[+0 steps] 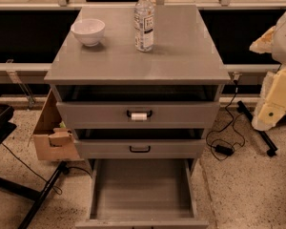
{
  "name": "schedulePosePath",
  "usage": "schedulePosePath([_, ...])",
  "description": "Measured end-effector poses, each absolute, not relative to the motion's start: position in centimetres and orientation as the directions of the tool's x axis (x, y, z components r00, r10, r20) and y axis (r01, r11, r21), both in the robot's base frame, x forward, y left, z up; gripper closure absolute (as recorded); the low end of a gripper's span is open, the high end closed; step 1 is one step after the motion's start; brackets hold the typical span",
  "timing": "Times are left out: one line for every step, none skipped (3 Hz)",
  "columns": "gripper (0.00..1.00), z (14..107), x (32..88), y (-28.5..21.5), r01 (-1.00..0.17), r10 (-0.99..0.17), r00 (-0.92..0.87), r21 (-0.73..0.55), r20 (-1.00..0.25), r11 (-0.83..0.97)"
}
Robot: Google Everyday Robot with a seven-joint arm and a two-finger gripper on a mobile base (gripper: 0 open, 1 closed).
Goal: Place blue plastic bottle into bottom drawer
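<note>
- Bottle (144,23): clear, white cap, white label with bluish print.
- Bowl (88,31): plain white.
- Cabinet top (181,51): uniform grey, no pattern.
- Upper drawers (181,113): grey fronts with black handles (139,149); the higher one has a white patch.
- Bottom drawer (140,190): grey floor and walls.
- Gripper (270,109), at the right edge beside the cabinet: cream-yellow and white.
- Floor (248,190): beige, dark-speckled.
- Box (50,132): brown cardboard.
- Cable (224,149): black.
</note>
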State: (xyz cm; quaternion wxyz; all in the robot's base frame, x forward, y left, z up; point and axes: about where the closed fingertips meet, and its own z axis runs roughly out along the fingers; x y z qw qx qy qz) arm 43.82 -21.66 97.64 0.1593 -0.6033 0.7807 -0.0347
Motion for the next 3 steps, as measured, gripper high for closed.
schedulePosePath([0.00,97.6,43.8,-21.7,-0.931,-0.953,-0.221,-0.246,-0.207,0.270])
schedulePosePath([0.00,96.8,45.3,-21.1,-0.916,-0.935,-0.227,-0.266,-0.274,0.301])
schedulePosePath([0.00,95.4,50.0,-19.0,-0.889,-0.871,-0.220,-0.276,-0.440,0.364])
